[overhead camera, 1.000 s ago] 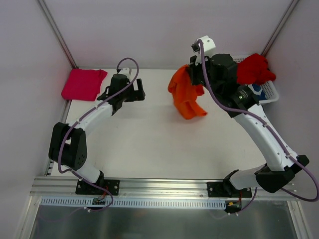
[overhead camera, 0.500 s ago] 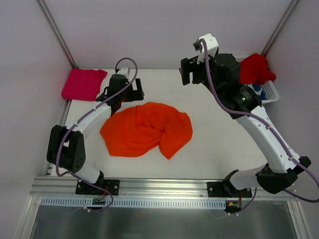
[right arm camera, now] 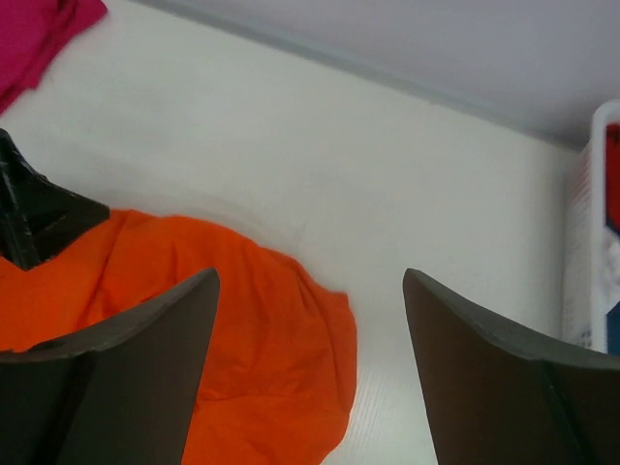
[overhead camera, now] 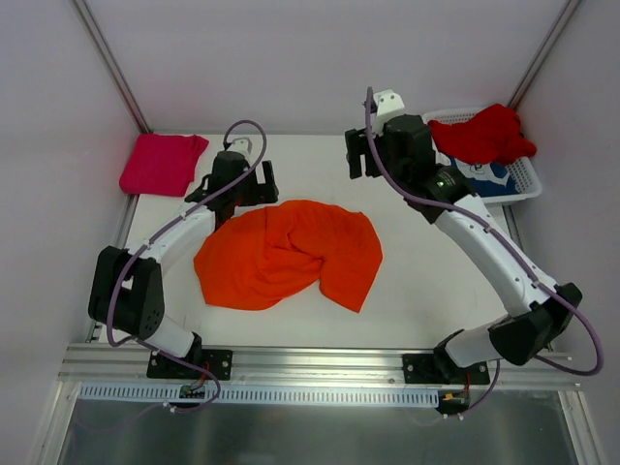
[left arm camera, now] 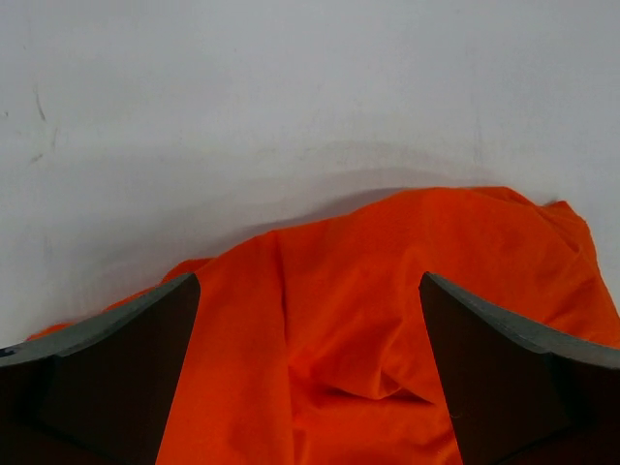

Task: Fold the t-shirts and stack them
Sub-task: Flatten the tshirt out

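The bright orange t-shirt (overhead camera: 291,254) lies crumpled and spread out in the middle of the table. It also fills the lower part of the left wrist view (left arm camera: 436,232) and of the right wrist view (right arm camera: 262,329). My left gripper (overhead camera: 239,191) (left arm camera: 308,291) hovers open over the shirt's back left edge, holding nothing. The right gripper (overhead camera: 360,155) (right arm camera: 310,281) stands open above the bare table behind the shirt's back right edge. A folded magenta-pink t-shirt (overhead camera: 162,163) rests at the back left. A red t-shirt (overhead camera: 482,134) and a blue one with white print (overhead camera: 484,174) lie in the basket.
The white lattice basket (overhead camera: 528,179) stands at the back right corner, its wall showing at the right wrist view's edge (right arm camera: 593,213). White walls close the back and sides. A metal rail (overhead camera: 320,363) runs along the near edge.
The right gripper opened and the orange t-shirt dropped from it onto the table, where it spread out. The right gripper has since come lower. The left arm barely moved.
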